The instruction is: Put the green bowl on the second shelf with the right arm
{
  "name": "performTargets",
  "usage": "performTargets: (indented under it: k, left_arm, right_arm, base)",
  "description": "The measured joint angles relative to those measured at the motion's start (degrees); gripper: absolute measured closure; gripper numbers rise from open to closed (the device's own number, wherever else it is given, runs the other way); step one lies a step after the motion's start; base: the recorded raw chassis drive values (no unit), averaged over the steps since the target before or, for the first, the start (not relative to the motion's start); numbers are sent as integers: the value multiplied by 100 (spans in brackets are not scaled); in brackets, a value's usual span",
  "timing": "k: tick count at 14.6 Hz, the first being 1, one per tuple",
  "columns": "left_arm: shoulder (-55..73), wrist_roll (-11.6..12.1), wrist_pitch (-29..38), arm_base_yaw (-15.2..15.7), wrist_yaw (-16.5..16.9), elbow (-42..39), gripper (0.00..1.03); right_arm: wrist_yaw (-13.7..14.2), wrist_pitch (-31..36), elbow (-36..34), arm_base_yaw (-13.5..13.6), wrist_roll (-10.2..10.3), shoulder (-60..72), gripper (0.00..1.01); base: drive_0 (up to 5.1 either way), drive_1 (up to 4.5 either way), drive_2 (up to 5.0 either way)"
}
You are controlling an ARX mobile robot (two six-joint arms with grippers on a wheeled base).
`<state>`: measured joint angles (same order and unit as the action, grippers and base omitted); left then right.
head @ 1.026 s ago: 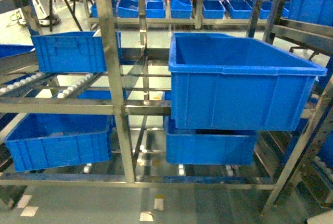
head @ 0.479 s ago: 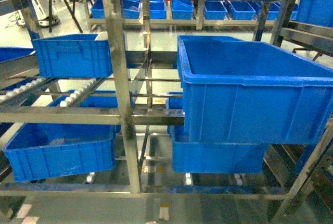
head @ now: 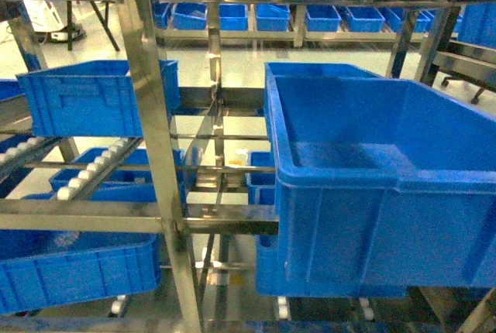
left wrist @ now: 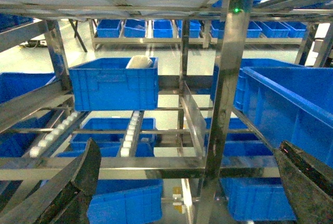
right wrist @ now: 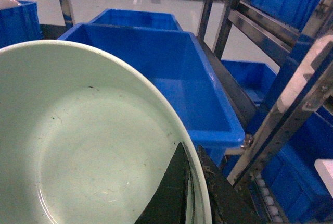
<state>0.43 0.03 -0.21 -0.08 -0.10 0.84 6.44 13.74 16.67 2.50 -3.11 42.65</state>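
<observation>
The green bowl [right wrist: 88, 146] fills the left of the right wrist view, pale mint with a lighter inside. My right gripper [right wrist: 196, 195] is shut on its rim, one dark finger [right wrist: 169, 193] inside the bowl and the other outside. Just beyond the bowl stands a large blue bin [right wrist: 166, 73], open and empty. My left gripper [left wrist: 190, 182] is open with nothing between its fingers [left wrist: 78, 182], facing the steel rack. Neither gripper nor the bowl shows in the head view. The rack's shelf beam [head: 77, 215] crosses at mid height there.
A large blue bin [head: 387, 186] sits on the rack at right, close to the camera. A steel post [head: 151, 155] stands left of centre. Smaller blue bins [head: 85, 104] rest on roller shelves at left, one holding a white object [left wrist: 139, 62]. More bins line the far racks.
The head view has moved closer to the rack: the large bin looks bigger and lower right, and the steel post has shifted left.
</observation>
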Motion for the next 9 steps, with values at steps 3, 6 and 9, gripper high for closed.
performTargets:
  k: [3, 6, 9]
  left_arm:
    - [0, 0, -13, 0, 2, 0, 5]
    - [0, 0, -22, 0, 2, 0, 5]
    - [0, 0, -7, 0, 2, 0, 5]
  right_arm:
    - [0, 9, 0, 0, 0, 0, 99]
    - [0, -2, 0, 0, 0, 17, 99]
    - [0, 4, 0, 0, 0, 11, 99]
  base:
    - [-4, 429, -437]
    - [-8, 192, -208]
    - [0, 0, 0]
